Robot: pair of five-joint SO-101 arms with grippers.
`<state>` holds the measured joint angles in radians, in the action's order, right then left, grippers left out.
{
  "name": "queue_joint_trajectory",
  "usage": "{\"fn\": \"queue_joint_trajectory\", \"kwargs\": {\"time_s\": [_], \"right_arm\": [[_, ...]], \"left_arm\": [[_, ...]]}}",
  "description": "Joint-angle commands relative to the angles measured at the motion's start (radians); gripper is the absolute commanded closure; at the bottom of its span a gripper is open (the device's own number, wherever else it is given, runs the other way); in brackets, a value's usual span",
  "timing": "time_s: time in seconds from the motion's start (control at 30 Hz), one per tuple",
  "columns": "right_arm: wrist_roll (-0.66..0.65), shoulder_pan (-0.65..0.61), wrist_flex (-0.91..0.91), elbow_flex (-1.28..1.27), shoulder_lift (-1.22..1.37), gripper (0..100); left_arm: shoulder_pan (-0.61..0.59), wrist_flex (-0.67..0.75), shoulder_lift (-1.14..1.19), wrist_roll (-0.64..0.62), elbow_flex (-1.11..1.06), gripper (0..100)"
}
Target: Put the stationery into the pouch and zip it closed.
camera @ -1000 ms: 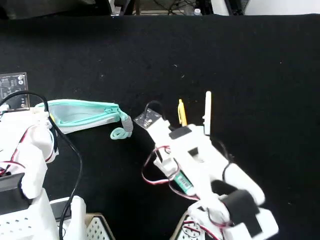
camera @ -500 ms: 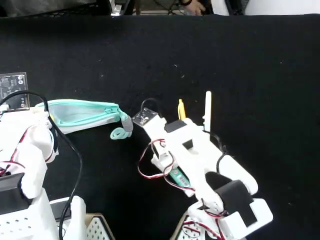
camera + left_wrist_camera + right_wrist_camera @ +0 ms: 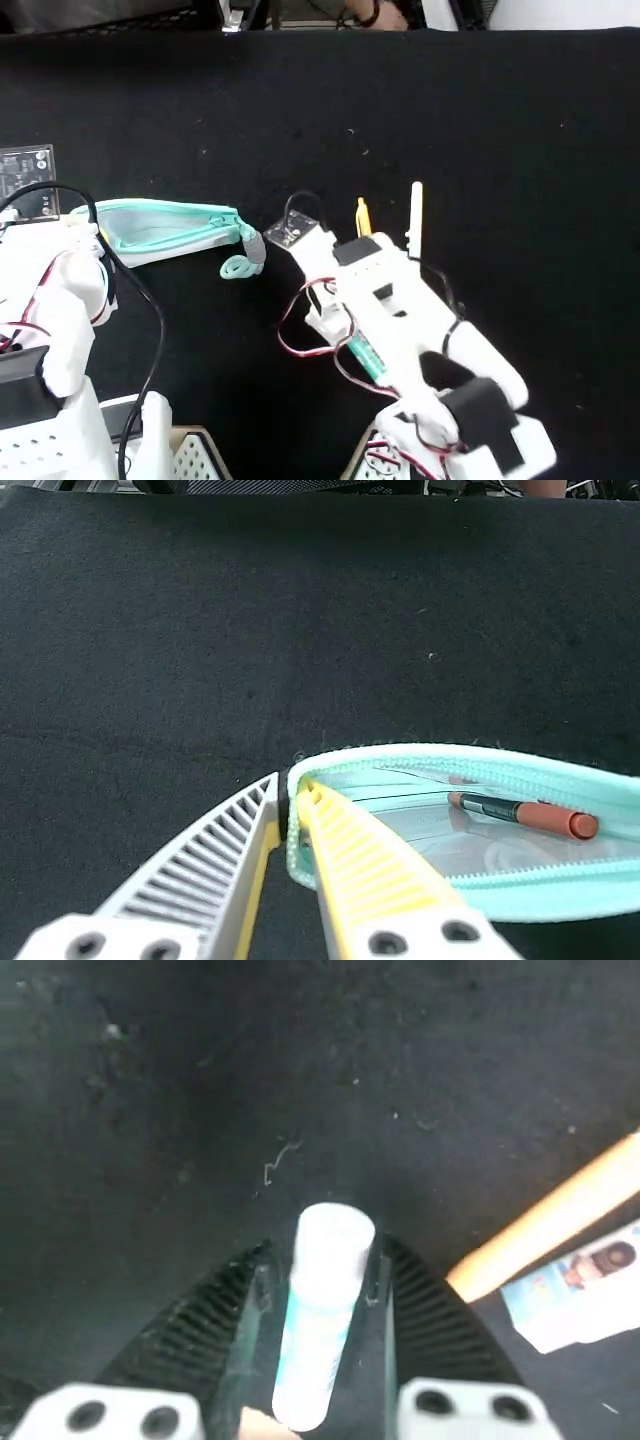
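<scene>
A mint pouch [image 3: 170, 228] lies at the left of the black table, its zip open. My left gripper [image 3: 290, 790] is shut on the pouch's [image 3: 560, 895] end edge, also seen from above at the left gripper [image 3: 92, 222]. A red-orange pen [image 3: 525, 813] lies inside the pouch. My right gripper [image 3: 322, 1255] is open around a white tube [image 3: 325, 1300] with pale blue print, lying on the cloth. Beside it lie an orange pen [image 3: 550, 1225] and a white printed label [image 3: 580, 1280]. From above, the right arm [image 3: 385, 290] stands next to an orange pen [image 3: 363, 222] and a white pen [image 3: 415, 215].
The left arm's wrist camera board shows at the left edge. The pouch's looped pull cord [image 3: 240, 266] trails toward the right arm. Perforated boxes [image 3: 190, 455] sit at the front edge. The far half of the cloth [image 3: 350, 100] is bare.
The right arm swung a little to the left and back again, its wrist ending slightly farther out. The left arm and the pouch have kept still.
</scene>
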<state>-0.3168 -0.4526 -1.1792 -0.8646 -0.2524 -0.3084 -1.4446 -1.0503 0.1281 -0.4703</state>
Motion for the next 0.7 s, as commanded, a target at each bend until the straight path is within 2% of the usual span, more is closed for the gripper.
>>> {"fn": "queue_joint_trajectory", "kwargs": {"time_s": [0.0, 0.23, 0.4, 0.6, 0.67], "right_arm": [[-0.008, -0.009, -0.026, 0.035, -0.067, 84.2], [-0.008, -0.009, 0.003, 0.002, -0.041, 84.2], [-0.008, -0.023, 0.110, -0.041, 0.004, 84.2], [-0.005, -0.032, 0.123, -0.022, 0.105, 84.6], [-0.005, -0.032, 0.123, -0.016, 0.120, 89.2]], "left_arm": [[-0.007, 0.000, 0.017, 0.012, -0.038, 97], [-0.007, 0.000, 0.017, 0.012, -0.038, 97], [-0.007, 0.000, 0.017, 0.012, -0.038, 97], [-0.007, 0.000, 0.017, 0.012, -0.038, 97], [-0.007, 0.000, 0.017, 0.012, -0.038, 97]]}}
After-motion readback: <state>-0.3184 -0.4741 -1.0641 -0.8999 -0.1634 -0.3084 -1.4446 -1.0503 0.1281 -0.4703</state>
